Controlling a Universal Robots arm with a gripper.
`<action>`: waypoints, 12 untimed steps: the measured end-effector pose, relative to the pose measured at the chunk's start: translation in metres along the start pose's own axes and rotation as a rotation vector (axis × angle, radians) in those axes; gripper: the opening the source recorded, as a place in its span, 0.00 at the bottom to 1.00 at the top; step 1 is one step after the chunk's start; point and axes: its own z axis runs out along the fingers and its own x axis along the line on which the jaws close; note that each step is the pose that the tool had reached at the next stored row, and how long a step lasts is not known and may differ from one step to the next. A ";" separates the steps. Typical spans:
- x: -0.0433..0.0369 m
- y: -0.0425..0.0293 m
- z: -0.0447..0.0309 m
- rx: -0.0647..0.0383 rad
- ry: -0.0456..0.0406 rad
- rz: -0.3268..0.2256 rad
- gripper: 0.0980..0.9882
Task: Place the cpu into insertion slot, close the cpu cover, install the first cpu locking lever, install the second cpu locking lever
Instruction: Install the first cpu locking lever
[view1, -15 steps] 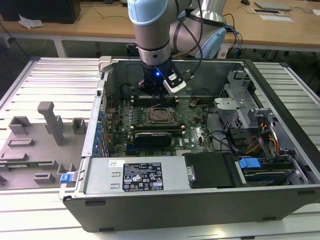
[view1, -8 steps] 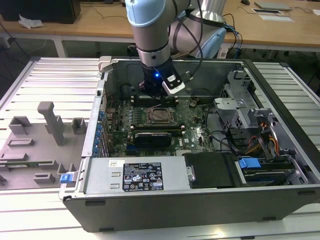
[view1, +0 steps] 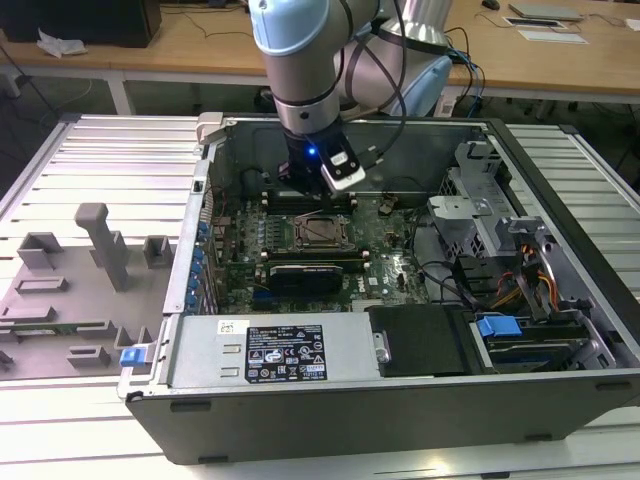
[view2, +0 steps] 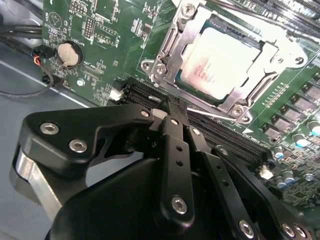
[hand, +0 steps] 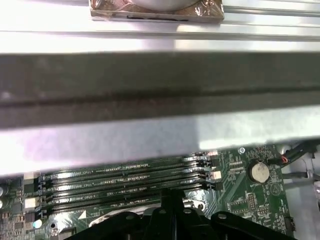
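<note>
- Silvery metal top of the cpu (view2: 220, 55) seated flat inside the insertion slot (view1: 322, 232), near the middle of the green motherboard (view1: 395, 240).
- Folded down over the chip: the cpu cover (view2: 169, 45), its window framing the pale top face and its frame lying on the chip's edges.
- Lying along one side of the socket, between it and the memory slots (hand: 125, 175): a thin bright lever rod (view2: 220, 116).
- Black gripper (view2: 169, 106) poised low over the board, jaws drawn together with the tips meeting just beside that rod; cannot tell whether anything is pinched between them.
- In the exterior view, hanging down into the open computer case (view1: 400, 400) at twelve o'clock of the socket: the arm (view1: 300, 60), a small blue light glowing at its wrist.
- Round coin battery (view2: 68, 53) sitting on the board well apart from the socket, close to the board's edge.
- Grey fixture tray (view1: 60, 290) resting on the ribbed metal table (view1: 110, 150) at nine o'clock of the case in the exterior view.
- Blue-tabbed drive bay (view1: 497, 328) at four o'clock of the socket.
</note>
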 end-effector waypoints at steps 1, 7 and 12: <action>0.0001 0.0009 0.0002 0.001 -0.0004 0.002 0.01; 0.0007 0.0047 0.0013 0.010 -0.0052 0.025 0.01; 0.0010 0.0048 0.0028 0.023 -0.0120 0.061 0.01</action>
